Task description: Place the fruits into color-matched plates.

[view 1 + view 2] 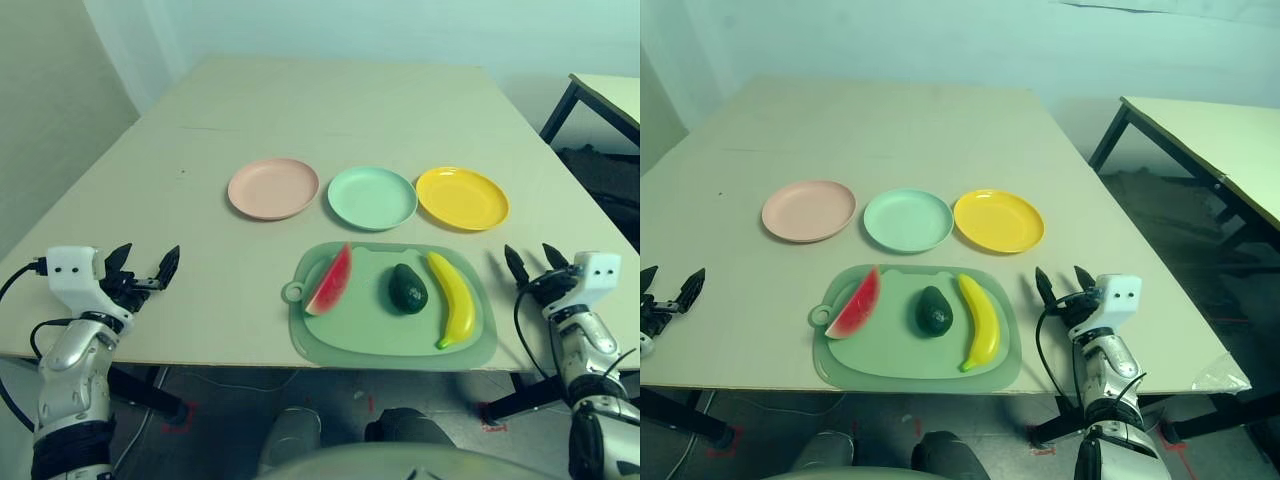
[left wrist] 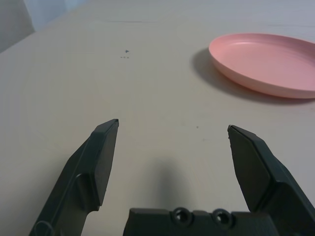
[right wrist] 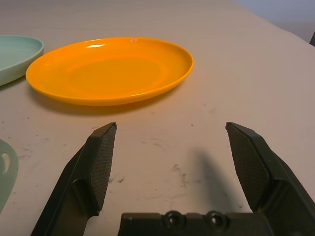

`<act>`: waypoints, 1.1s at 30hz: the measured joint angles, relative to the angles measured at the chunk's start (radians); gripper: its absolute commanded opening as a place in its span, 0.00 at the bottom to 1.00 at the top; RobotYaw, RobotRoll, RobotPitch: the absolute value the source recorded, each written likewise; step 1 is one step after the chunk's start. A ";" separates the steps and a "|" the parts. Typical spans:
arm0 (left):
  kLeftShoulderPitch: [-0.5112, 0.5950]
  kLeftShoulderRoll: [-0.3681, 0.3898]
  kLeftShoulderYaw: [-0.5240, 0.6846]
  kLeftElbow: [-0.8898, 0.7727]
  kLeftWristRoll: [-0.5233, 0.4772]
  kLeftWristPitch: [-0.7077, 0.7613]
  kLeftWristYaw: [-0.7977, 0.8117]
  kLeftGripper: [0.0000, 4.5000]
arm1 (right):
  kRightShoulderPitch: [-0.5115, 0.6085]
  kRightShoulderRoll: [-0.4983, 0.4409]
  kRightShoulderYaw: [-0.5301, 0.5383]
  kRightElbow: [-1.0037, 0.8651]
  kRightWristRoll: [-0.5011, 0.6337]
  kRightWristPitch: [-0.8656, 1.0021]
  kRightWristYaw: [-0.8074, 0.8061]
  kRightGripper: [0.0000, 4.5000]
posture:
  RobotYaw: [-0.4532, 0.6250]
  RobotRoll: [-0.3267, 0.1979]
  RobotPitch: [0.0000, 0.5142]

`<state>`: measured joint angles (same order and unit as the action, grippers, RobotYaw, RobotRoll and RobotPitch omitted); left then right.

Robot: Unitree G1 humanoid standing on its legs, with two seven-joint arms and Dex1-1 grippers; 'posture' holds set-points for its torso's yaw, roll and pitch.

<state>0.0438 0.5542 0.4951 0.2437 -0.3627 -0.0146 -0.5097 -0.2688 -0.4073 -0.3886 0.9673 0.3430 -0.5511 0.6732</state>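
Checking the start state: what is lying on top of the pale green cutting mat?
On the cutting mat: watermelon wedge, avocado, banana, side by side. The mat beneath each is covered.

Glossy yellow plate [image 3: 110,71], matt pink plate [image 2: 266,61], smooth table [image 1: 350,110]

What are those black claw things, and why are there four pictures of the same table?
It's a robot with two arms. Two pictures come from its head, looking down; the other two from cameras on its wrists. The claws are its grippers: the left gripper and right gripper, fingers open, holding nothing. On the table sit a pink plate, green plate and yellow plate. Nearer, a green mat holds a watermelon wedge, avocado and banana.
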 measured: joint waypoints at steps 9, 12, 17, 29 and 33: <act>-0.015 -0.025 -0.028 -0.032 0.007 0.007 0.022 1.00 | -0.006 -0.008 0.000 0.014 0.001 0.012 0.012 0.99 | 0.53 0.62 0.06; -0.014 -0.028 -0.030 -0.036 0.007 0.007 0.026 1.00 | -0.011 -0.012 0.000 0.021 0.001 0.015 0.015 0.99 | 0.53 0.62 0.05; -0.015 -0.049 -0.040 -0.039 0.008 0.007 0.039 1.00 | -0.012 -0.034 -0.001 0.028 0.001 0.016 0.023 0.99 | 0.50 0.62 0.04; -0.109 -0.040 -0.082 0.064 -0.006 -0.042 -0.089 1.00 | 0.028 -0.037 -0.003 -0.036 0.011 0.012 0.028 0.99 | 0.42 0.62 0.03; -0.129 0.023 -0.105 0.036 -0.102 -0.043 -0.335 1.00 | 0.080 -0.059 0.015 -0.159 0.013 0.017 0.112 0.99 | 0.40 0.62 0.02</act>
<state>-0.0857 0.5776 0.3903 0.2797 -0.4647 -0.0580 -0.8449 -0.1884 -0.4661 -0.3731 0.8084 0.3555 -0.5341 0.7856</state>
